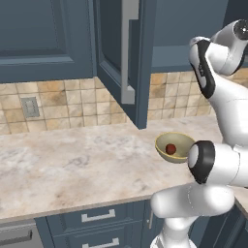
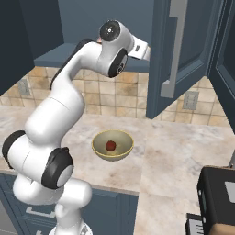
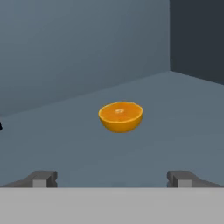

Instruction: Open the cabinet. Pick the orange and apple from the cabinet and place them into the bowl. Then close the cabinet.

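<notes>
Orange [image 3: 120,116] on slate-blue cabinet [image 3: 183,113] shelf

White glossy arm [image 2: 55,119], built of rounded tubular links. Dark, near-black bands and caps at the joints; round dark disc with a small pale centre at the top joint. Bulbous white base segments low down. Two small dark grey finger tips [image 3: 41,178], blocky, squared ends, paler inner faces.
</notes>
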Tool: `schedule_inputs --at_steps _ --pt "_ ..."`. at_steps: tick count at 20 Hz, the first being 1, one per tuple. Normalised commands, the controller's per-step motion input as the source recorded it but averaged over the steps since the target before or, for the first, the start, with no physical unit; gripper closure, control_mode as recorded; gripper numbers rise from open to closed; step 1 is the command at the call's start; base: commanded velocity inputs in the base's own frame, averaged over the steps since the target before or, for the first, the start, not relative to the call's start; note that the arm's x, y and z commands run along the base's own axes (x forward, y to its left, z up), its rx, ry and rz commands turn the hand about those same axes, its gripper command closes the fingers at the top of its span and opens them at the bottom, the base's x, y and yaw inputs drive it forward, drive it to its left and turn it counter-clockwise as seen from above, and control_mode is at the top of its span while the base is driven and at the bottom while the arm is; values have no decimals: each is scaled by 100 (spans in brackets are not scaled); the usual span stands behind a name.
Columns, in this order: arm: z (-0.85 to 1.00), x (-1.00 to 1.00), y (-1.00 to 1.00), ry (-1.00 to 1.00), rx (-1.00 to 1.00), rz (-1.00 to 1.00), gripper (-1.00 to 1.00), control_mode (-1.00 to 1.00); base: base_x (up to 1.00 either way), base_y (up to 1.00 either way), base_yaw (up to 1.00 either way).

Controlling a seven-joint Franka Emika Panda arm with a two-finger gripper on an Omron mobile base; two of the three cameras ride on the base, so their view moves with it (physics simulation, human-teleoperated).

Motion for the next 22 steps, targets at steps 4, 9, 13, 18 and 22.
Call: schedule_inputs --at_steps 4,9,13,18,22 --pt "0 15 0 0 -8 -3 -100 -100 0 0 0" --pt "-16 16 0 -5 -4 0 -100 -100 0 0 0" --pt "-11 28 0 0 0 0 -100 -100 0 0 0" --pt "-2 42 -17 0 0 0 -100 -100 0 0 0" --pt "-2 39 -27 0 0 0 -100 -100 0 0 0"
